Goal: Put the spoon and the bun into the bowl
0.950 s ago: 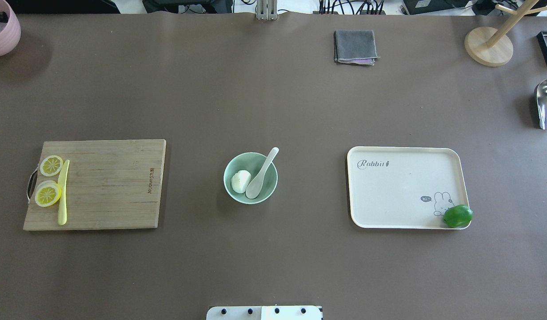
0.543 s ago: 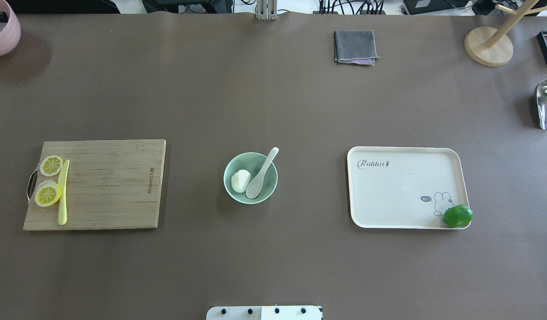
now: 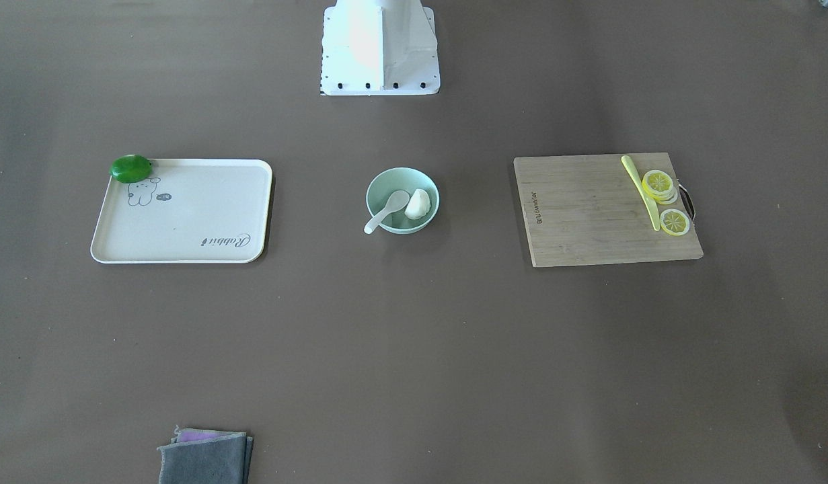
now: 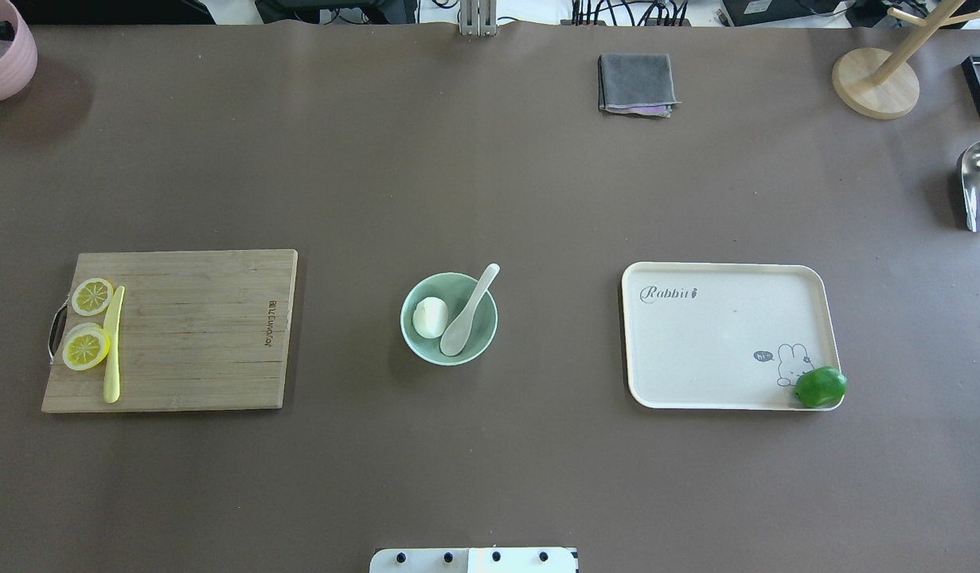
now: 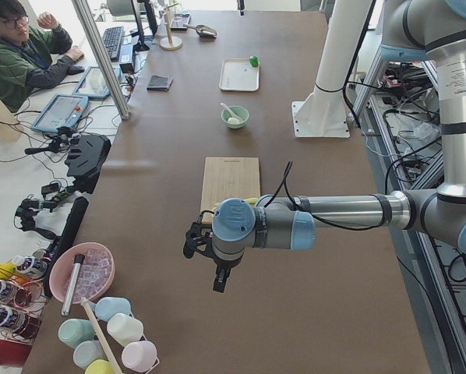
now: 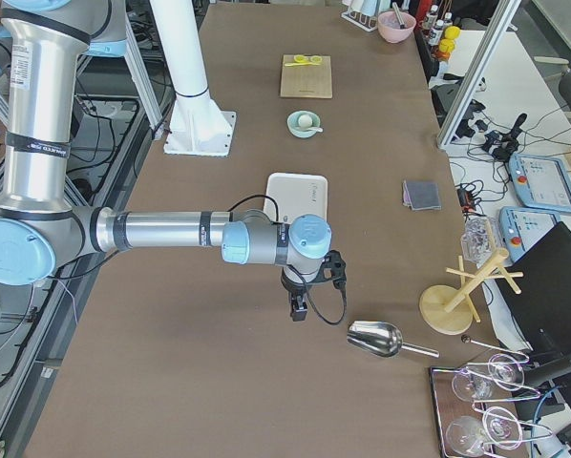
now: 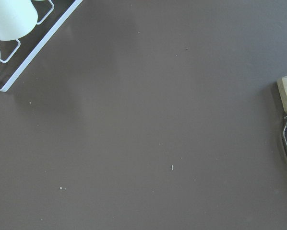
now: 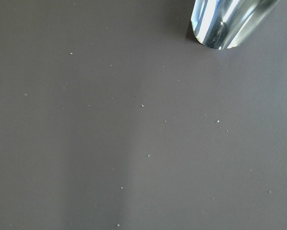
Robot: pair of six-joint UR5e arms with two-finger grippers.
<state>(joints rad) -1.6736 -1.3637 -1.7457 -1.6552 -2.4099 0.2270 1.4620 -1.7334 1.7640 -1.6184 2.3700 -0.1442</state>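
The pale mint-green bowl (image 4: 483, 334) stands at the table's middle. The white bun (image 4: 431, 317) lies inside it on its left side. The white spoon (image 4: 467, 314) rests in it with the scoop inside and the handle over the far right rim. The front-facing view shows the bowl (image 3: 402, 173), bun (image 3: 418, 204) and spoon (image 3: 387, 210) too. My left gripper (image 5: 219, 279) hangs over bare table far to the left of the cutting board. My right gripper (image 6: 300, 310) hangs far to the right, near the metal scoop. I cannot tell whether either is open or shut.
A wooden cutting board (image 4: 195, 334) with lemon slices (image 4: 86, 348) and a yellow-green utensil (image 4: 112, 344) lies on the left. A cream tray (image 4: 720, 342) with a green fruit (image 4: 820, 387) lies on the right. A grey cloth (image 4: 636, 83), metal scoop (image 4: 979, 187) and wooden stand (image 4: 876, 82) sit at the back.
The bun has shifted slightly inside the bowl and now looks rounder. Nothing else on the table has moved.
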